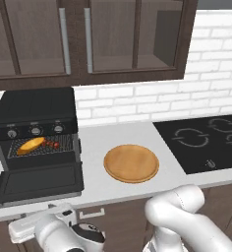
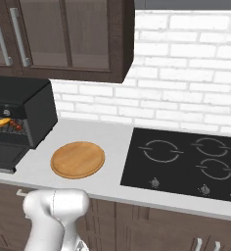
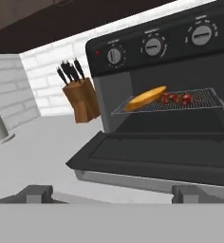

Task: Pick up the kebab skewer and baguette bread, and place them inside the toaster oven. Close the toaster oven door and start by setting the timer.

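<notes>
Baguette bread [image 3: 146, 98] and kebab skewer [image 3: 175, 98] sit on the rack inside the toaster oven [image 1: 34, 106], at the surface's left end. Toaster oven door [image 3: 161, 154] hangs down: stiff, hinged, probably light; push up under its front lip. Claw [image 3: 112, 193] wide, empty, low before the door.

Toaster oven [image 1: 34, 115] stands at the left end of the tabletop [image 1: 96, 142], black, three round silver knobs across its front. Toaster oven door [image 1: 39, 182] hangs dropped open, flat, reaching toward the tabletop edge. Inside, on the wire rack [image 1: 64, 143]: baguette bread [image 1: 31, 145] to the left, kebab skewer [image 1: 51, 144] just beside it on the right. Right of the oven, apart from it, a round wooden plate [image 1: 131, 163]. Farther right, a black cooktop [image 1: 206, 140] with ring marks.
</notes>
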